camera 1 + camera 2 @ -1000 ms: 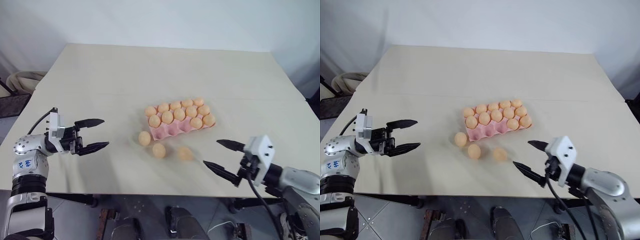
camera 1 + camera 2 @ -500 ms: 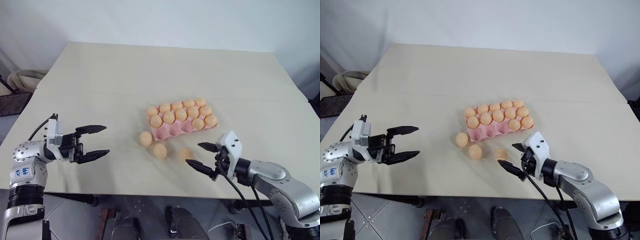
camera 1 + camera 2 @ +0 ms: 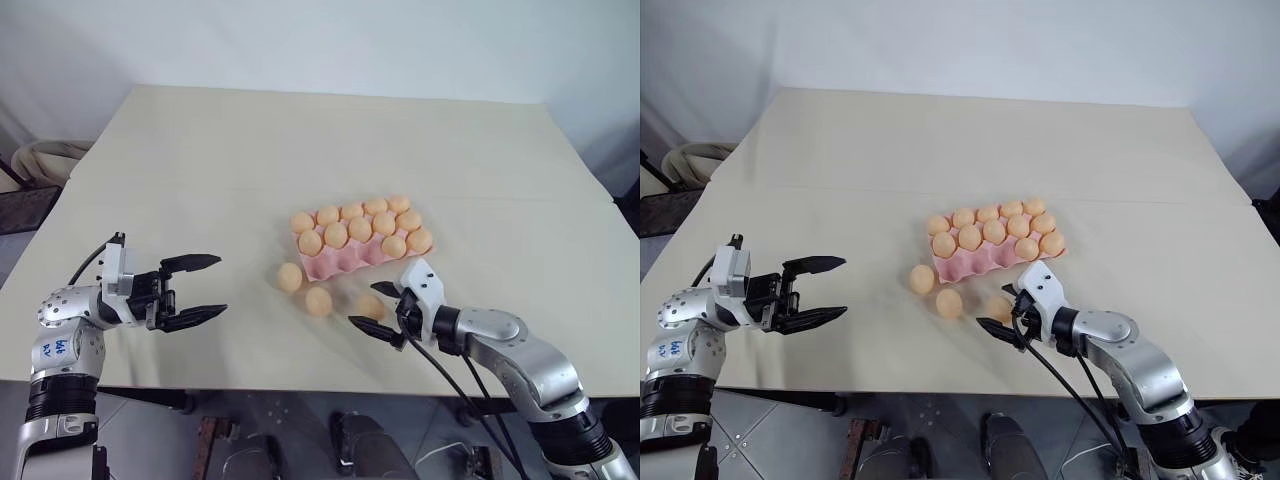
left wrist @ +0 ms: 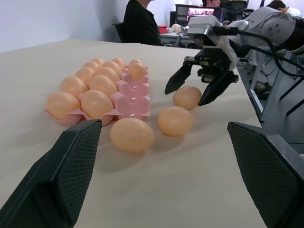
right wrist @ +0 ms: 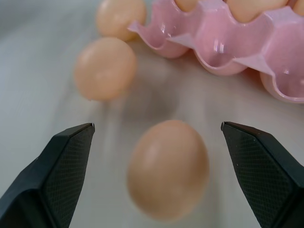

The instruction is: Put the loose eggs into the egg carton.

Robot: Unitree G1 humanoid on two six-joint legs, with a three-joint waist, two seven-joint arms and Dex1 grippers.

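Pink egg carton [image 3: 352, 257] is set on the desk [image 3: 300, 140]; three loose eggs [image 3: 318, 300] lie beside it. Right tool [image 3: 377, 311], released, straddles one; left tool [image 3: 195, 290] is released.

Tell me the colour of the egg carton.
Pink; the egg carton shows best in the right wrist view.
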